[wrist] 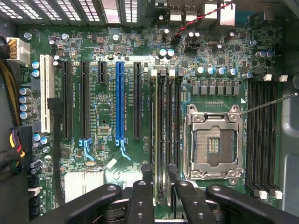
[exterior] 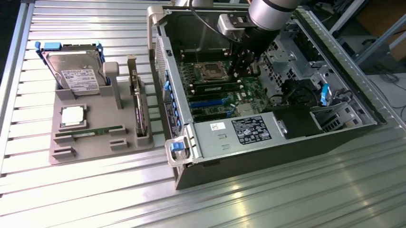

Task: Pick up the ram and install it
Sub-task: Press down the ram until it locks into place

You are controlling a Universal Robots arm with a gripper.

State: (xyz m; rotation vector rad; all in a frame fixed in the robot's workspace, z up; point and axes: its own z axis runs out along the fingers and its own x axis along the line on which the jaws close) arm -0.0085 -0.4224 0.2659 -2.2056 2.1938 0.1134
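A ram stick (exterior: pixel 89 132), thin and green, stands on its long edge on the grey tray (exterior: pixel 63 156) at the exterior view's left. My gripper (exterior: pixel 243 71) is far from it, lowered into the open computer case (exterior: pixel 266 156) over the motherboard. In the wrist view my gripper (wrist: pixel 160 175) is open, and its two black fingers (wrist: pixel 147 186) straddle one of the long memory slots (wrist: pixel 161 130) beside the processor socket (wrist: pixel 212 144). A dark green strip (exterior: pixel 216 88) in those slots looks like a seated stick. I cannot tell whether the fingers touch it.
On the tray also sit a hard drive (exterior: pixel 76 76), a square silver processor chip (exterior: pixel 73 115) and an upright expansion card (exterior: pixel 136 95). Inside the case are a power supply (exterior: pixel 250 129), cables (wrist: pixel 14 144), blue and black card slots (wrist: pixel 120 102) and more memory slots (wrist: pixel 261 135).
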